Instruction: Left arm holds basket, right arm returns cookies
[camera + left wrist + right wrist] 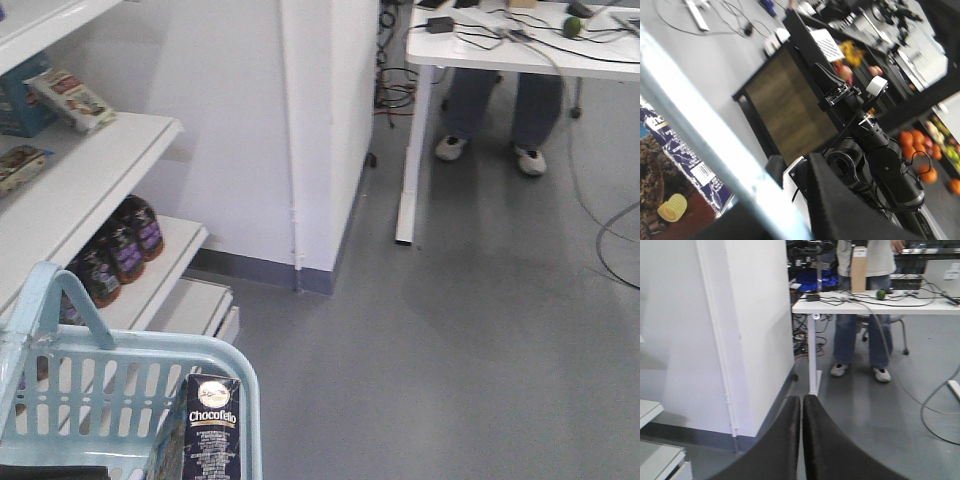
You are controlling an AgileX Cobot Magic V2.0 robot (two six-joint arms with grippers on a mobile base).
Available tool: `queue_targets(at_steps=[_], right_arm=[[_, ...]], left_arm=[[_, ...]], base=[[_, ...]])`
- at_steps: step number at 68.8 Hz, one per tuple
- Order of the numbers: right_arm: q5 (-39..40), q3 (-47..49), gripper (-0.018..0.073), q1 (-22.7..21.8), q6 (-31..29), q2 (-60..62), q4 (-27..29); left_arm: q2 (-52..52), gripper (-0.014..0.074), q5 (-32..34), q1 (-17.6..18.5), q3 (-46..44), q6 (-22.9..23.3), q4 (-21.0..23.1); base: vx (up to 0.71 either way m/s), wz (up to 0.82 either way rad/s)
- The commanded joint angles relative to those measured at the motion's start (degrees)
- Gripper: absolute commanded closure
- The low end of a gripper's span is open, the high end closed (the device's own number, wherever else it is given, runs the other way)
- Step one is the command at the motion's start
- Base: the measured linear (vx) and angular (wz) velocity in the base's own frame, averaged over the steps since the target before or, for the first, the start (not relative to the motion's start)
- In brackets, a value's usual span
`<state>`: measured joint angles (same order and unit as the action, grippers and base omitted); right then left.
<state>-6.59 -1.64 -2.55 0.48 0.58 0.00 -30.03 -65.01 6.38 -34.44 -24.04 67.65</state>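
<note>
The basket [150, 347] sits low at the robot's left with its swing handle [62, 290] raised, which fits the left arm holding it up by that handle so the other arm can reach in from above. The cookies [213, 432], the dark Chocofello carton, stand upright inside the basket against its near right wall, so to my eye the return to the shelf [95, 165] has not begun. The right gripper [801, 399] has its jaws pressed together on nothing and looks out at the white desk [880, 304] and a person's legs, well clear of the carton. It will need to spread and come down over the box. From the left wrist, the right arm [880, 155] shows black in front of a dark fruit shelf. A blurred pale blue bar [700, 120] crosses that view, probably the basket's rim or handle. Beneath it is a navy pack with a barcode [702, 172], likely the same carton. The left gripper has its jaws closed on the basket. The basket's floor is cut off.
</note>
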Motion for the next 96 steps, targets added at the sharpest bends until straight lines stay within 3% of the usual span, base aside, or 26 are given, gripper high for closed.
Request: queue_targets(at_steps=[1, 61, 96], right_arm=[[4.18, -0.17, 0.0563, -0.37, -0.48, 0.63, 0.0], [4.18, -0.17, 0.0563, -0.37, -0.48, 0.63, 0.0], [4.18, -0.17, 0.0563, -0.37, -0.48, 0.63, 0.0]], left_arm=[[-0.28, 0.0603, 2.37, 0.33, -1.61, -0.67, 5.73], [-0.28, 0.0603, 2.14, 0.33, -1.61, -0.67, 5.73], [-0.28, 0.0603, 2.14, 0.33, -1.61, -0.67, 5.73]], base=[[0.18, 0.73], [0.1, 0.94], [0.02, 0.68]])
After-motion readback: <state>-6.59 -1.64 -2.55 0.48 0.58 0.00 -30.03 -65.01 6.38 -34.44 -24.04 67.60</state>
